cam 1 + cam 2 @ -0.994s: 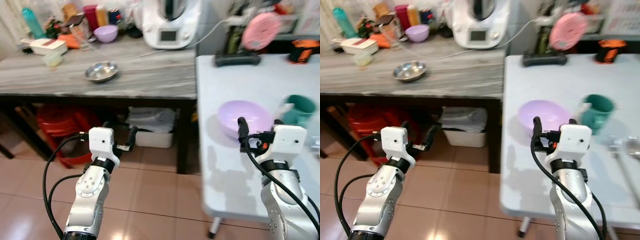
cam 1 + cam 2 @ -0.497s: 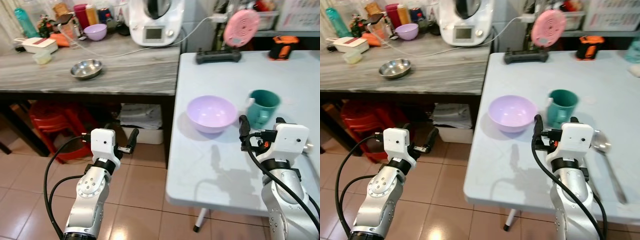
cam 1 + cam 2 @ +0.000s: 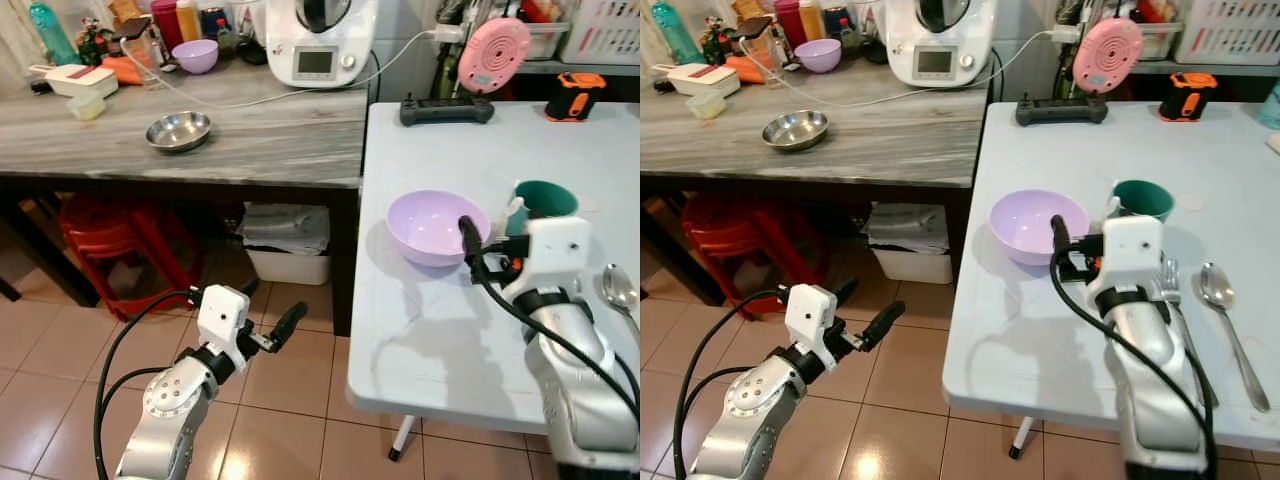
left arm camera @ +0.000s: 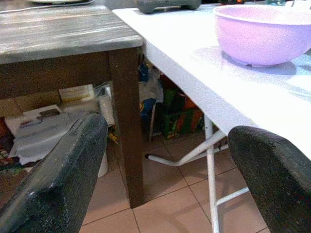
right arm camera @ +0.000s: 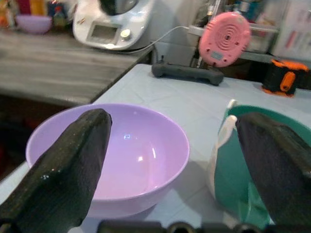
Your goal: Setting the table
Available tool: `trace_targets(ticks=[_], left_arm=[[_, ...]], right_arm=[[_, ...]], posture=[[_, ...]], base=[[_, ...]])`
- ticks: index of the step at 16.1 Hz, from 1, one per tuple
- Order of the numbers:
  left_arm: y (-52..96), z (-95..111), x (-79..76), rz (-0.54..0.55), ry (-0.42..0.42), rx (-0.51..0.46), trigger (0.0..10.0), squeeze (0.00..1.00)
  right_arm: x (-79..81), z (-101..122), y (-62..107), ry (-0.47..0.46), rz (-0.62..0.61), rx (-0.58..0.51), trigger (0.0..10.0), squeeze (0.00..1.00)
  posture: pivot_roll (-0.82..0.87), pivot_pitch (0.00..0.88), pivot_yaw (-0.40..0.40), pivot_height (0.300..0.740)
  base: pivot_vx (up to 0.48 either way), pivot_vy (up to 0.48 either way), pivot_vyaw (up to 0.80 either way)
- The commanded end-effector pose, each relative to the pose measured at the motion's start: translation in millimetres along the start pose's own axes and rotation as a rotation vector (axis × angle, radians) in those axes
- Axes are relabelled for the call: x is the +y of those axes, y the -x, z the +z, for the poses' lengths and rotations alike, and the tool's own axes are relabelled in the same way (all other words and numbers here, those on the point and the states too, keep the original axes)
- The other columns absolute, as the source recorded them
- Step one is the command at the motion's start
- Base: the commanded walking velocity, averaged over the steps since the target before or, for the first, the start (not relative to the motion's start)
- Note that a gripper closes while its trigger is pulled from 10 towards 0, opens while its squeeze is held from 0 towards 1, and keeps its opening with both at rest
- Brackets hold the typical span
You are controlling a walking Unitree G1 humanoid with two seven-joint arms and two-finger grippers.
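Observation:
A lilac bowl (image 3: 1037, 224) stands upright near the left edge of the white table (image 3: 1020, 350), with a teal cup (image 3: 1143, 198) just to its right. A fork (image 3: 1173, 285) and a spoon (image 3: 1228, 315) lie to the right of my right arm. My right gripper (image 5: 175, 160) is open and empty, hovering just short of the gap between the bowl (image 5: 109, 155) and the cup (image 5: 243, 160). My left gripper (image 3: 268, 308) is open and empty, held low over the tiled floor, left of the table.
A wooden counter (image 3: 250, 150) adjoins the table on the left, carrying a steel bowl (image 3: 178, 131), a white kitchen machine (image 3: 322, 40) and several bottles. Red stools (image 3: 120, 240) and a white box (image 3: 285, 245) sit under it. A pink round device (image 3: 499, 55) stands at the table's back.
The view has shifted. My right gripper has lowered a little and come closer to the bowl and cup. My left arm has dropped lower and swung a little to the right.

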State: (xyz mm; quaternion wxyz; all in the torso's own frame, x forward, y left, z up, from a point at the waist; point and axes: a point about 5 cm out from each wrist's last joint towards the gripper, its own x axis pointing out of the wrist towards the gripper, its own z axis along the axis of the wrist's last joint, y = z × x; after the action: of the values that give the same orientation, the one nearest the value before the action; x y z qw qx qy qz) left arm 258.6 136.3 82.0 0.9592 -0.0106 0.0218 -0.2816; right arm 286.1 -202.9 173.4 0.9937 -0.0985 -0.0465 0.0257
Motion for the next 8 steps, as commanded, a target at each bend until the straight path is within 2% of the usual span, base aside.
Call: trace_targets(ticks=[1,4,8], left_arm=[[0.0,4.3,2.5,-0.012,-0.016,-0.011,10.0,0.0],[2.8,7.1,4.2,-0.049,-0.02,-0.032,10.0,0.0],[0.9,12.3,5.2,-0.044,-0.03,-0.068,10.0,0.0]], right_arm=[[3.8,-1.3,-4.5,0.019,0.046,0.023,10.0,0.0],[7.4,-4.0,-21.9,0.103,0.205,0.093,10.0,0.0],[9.0,-8.0,-35.7,0.169,0.317,0.148,10.0,0.0]], posture=[[-0.14,0.07,0.08,0.74],[-0.13,0.081,0.073,0.74],[-0.13,0.084,0.072,0.74]], base=[[0.0,0.0,0.0],[0.0,0.0,0.0],[0.0,0.0,0.0]])
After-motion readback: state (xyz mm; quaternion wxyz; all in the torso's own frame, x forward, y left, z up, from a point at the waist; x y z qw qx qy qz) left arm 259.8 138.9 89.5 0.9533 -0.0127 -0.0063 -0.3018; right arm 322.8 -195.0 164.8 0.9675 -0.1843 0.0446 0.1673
